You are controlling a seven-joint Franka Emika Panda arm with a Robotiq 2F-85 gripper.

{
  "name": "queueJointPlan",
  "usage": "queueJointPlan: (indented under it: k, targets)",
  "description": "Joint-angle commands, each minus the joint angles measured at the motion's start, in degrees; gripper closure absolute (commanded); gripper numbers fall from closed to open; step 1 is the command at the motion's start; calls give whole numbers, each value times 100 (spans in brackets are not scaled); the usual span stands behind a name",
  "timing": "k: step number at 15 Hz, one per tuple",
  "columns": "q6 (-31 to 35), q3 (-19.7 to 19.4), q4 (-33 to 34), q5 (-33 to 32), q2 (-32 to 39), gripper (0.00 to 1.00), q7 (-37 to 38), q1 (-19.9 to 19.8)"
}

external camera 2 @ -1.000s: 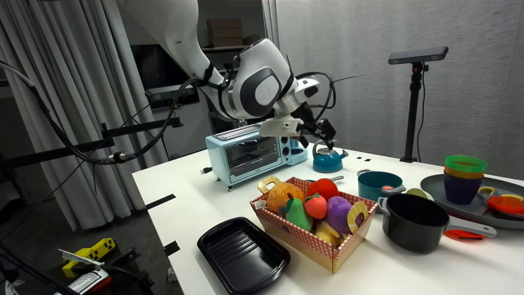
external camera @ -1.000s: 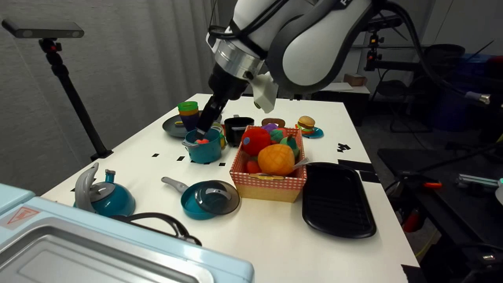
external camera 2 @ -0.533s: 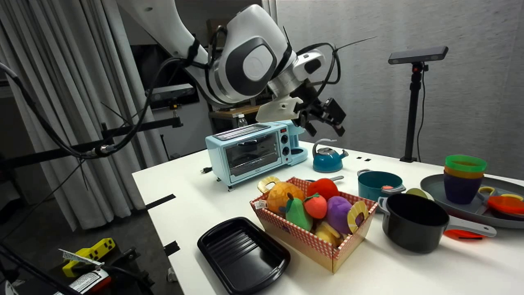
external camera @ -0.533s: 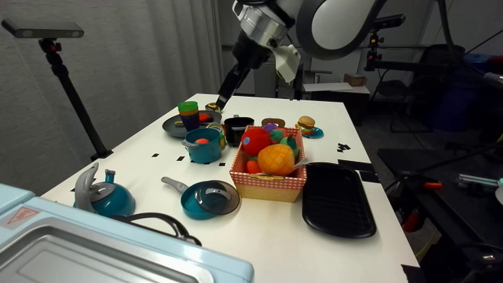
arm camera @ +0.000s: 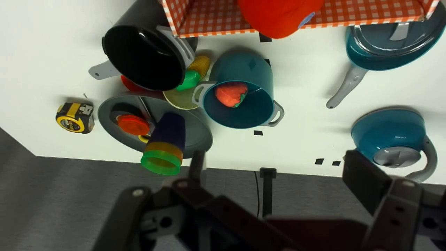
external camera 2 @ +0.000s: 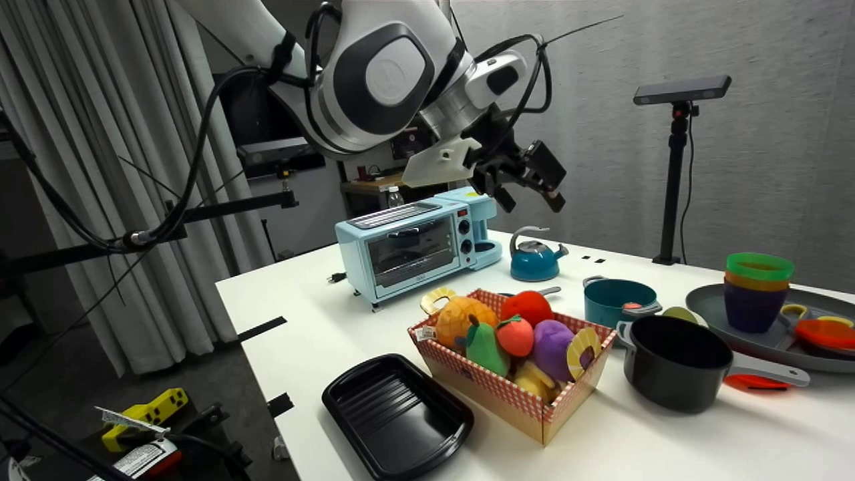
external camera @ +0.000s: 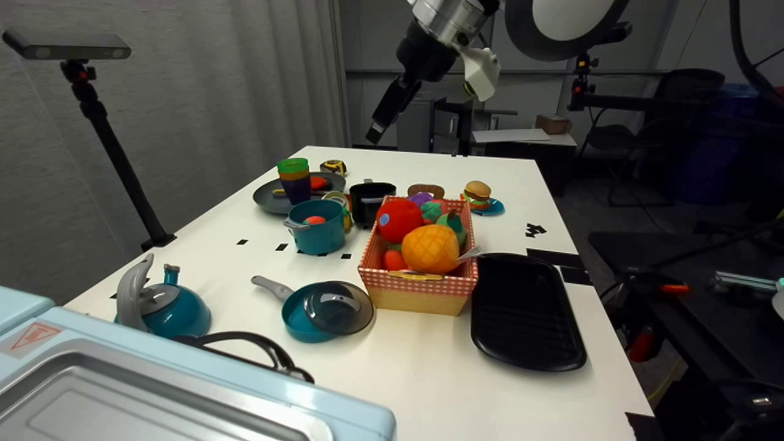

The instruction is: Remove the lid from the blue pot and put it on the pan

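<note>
The blue pot (external camera: 320,237) stands uncovered on the table with a red toy fruit inside; it also shows in the wrist view (arm camera: 244,68) and in an exterior view (external camera 2: 613,306). The dark see-through lid (external camera: 337,308) lies off-centre on the teal pan (external camera: 301,324), covering part of it and overhanging the rim towards the basket. In the wrist view the lid (arm camera: 378,42) sits on the pan (arm camera: 369,62). Behind the basket, only the pan's handle (external camera 2: 550,290) shows clearly. My gripper (arm camera: 273,155), also in both exterior views (external camera: 373,135) (external camera 2: 532,202), is open, empty and high above the table.
A checked basket (external camera: 422,293) of toy fruit stands close to the lid. A black pot (external camera 2: 678,364), a grey plate with stacked cups (external camera 2: 755,300), a teal kettle (external camera 2: 534,264), a black tray (external camera 2: 397,417) and a light-blue oven (external camera 2: 414,247) stand around.
My open gripper has risen and drawn back, away from above the pot and pan area. The lid, pan and pot have not moved.
</note>
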Motion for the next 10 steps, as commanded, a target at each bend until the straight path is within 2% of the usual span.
queueJointPlan:
  k: [1,10]
  targets:
    - [0,0,-45,-7,-51,0,0,1]
    - [0,-1,-120,-12,-113,0,0,10]
